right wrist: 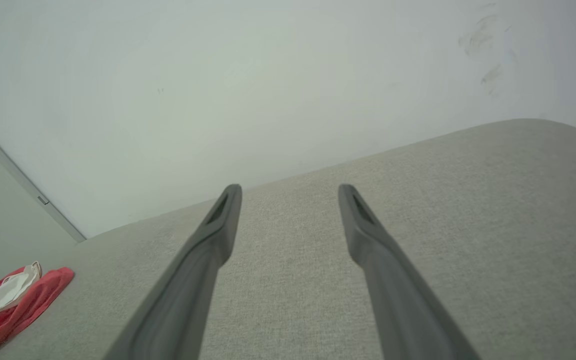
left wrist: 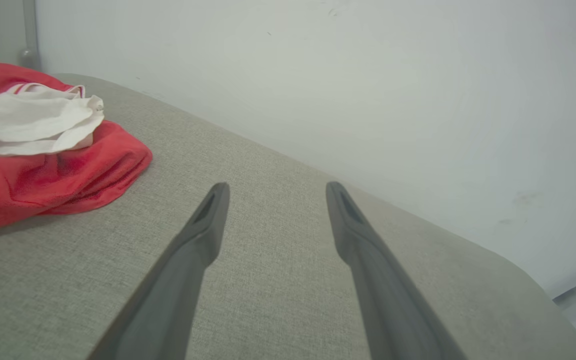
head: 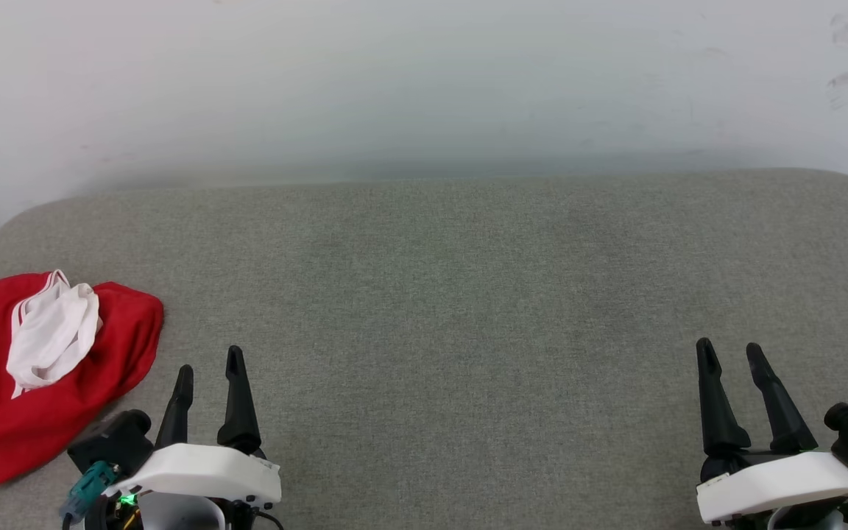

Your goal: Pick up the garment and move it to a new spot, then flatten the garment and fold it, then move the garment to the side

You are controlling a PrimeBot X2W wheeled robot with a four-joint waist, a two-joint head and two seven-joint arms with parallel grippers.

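Left tool (head: 210, 359) splayed wide, empty, right tool (head: 729, 344) the same, garment (head: 100, 353) bunched nearby

Your left tool (head: 209, 359) sits at the lower left of the head view. Its two dark fingers (head: 238, 401) point up that view and stand spread apart, gripping nothing. Your right tool (head: 729, 344) sits at the lower right, jaws just as wide and holding nothing, with both fingers leaning slightly left. Each tool rises from a white wrist shell (head: 203, 471), with a black camera block (head: 111, 442) on its outer side. In each wrist view the two fingers run up from the bottom edge, tips well apart.
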